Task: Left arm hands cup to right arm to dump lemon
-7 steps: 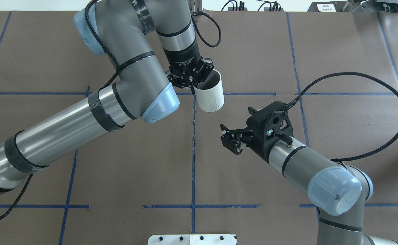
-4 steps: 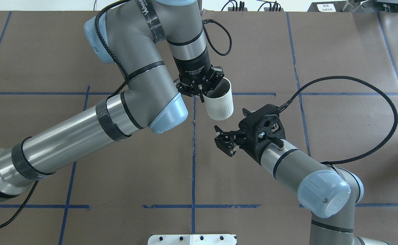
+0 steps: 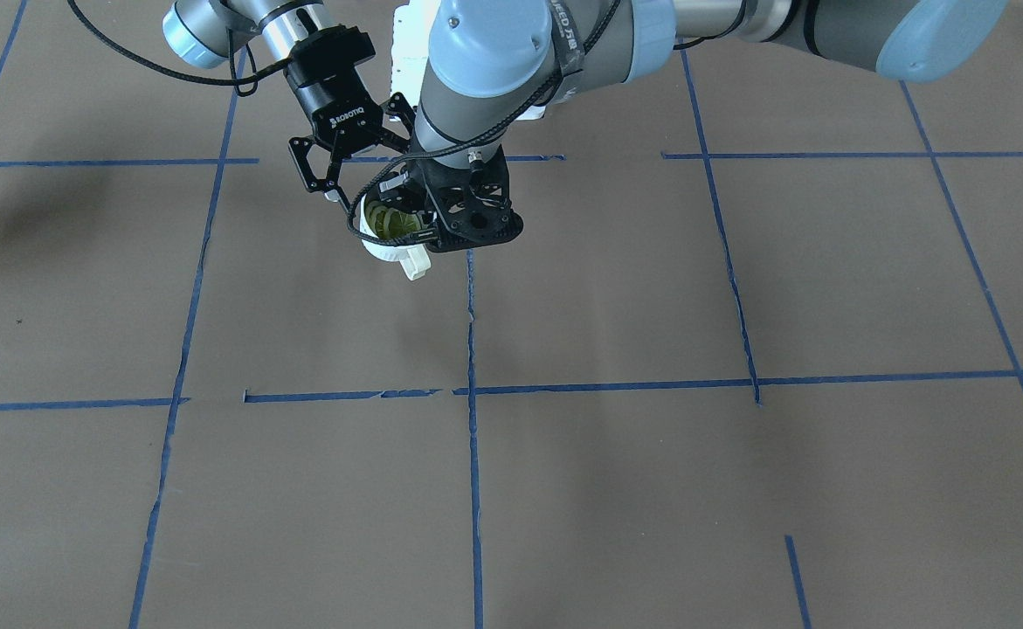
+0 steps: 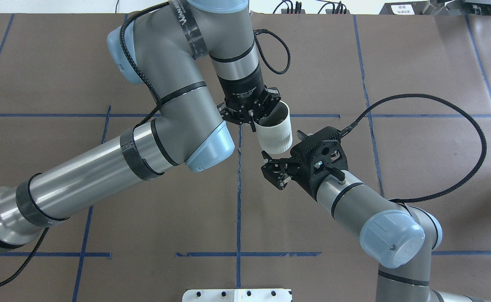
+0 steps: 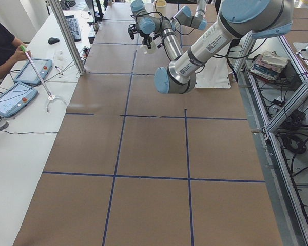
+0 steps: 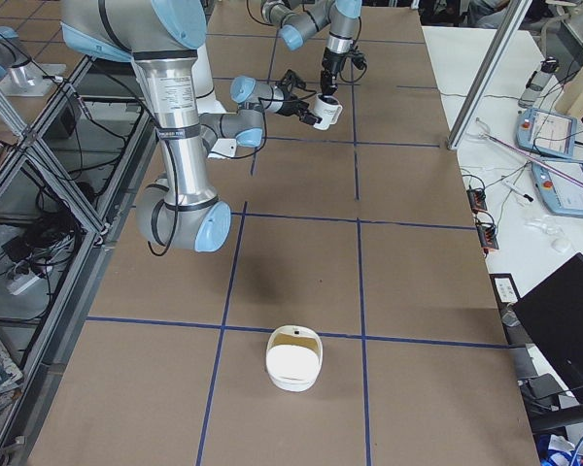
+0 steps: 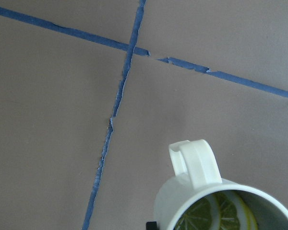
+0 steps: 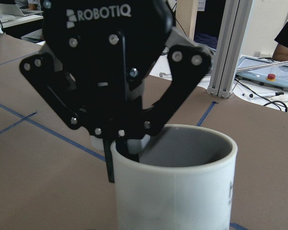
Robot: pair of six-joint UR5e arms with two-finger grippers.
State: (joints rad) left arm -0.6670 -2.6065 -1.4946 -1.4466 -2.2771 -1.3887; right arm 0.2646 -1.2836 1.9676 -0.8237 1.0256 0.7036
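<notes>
The white cup (image 4: 275, 135) hangs above the table with the lemon (image 3: 389, 224) inside; the left wrist view shows its handle (image 7: 197, 165) and the lemon slices (image 7: 216, 215). My left gripper (image 4: 253, 121), marked ROBOTIQ in the right wrist view (image 8: 122, 155), is shut on the cup's rim (image 8: 175, 139), one finger inside and one outside. My right gripper (image 4: 273, 171) is open and empty, just on the robot's side of the cup's base, at about its height. I cannot tell whether it touches the cup. In the front view its fingers (image 3: 334, 192) spread beside the cup.
A white bowl-like container (image 6: 293, 357) stands on the brown table toward the robot's right end. Blue tape lines (image 4: 238, 188) grid the table. A white mounting plate (image 4: 237, 295) is at the near edge. Operators' tablets (image 5: 10, 97) lie on a side table.
The left arm carried the cup rightward and a little nearer the robot. The right gripper moved slightly left toward it, staying open. The gap between them has nearly closed.
</notes>
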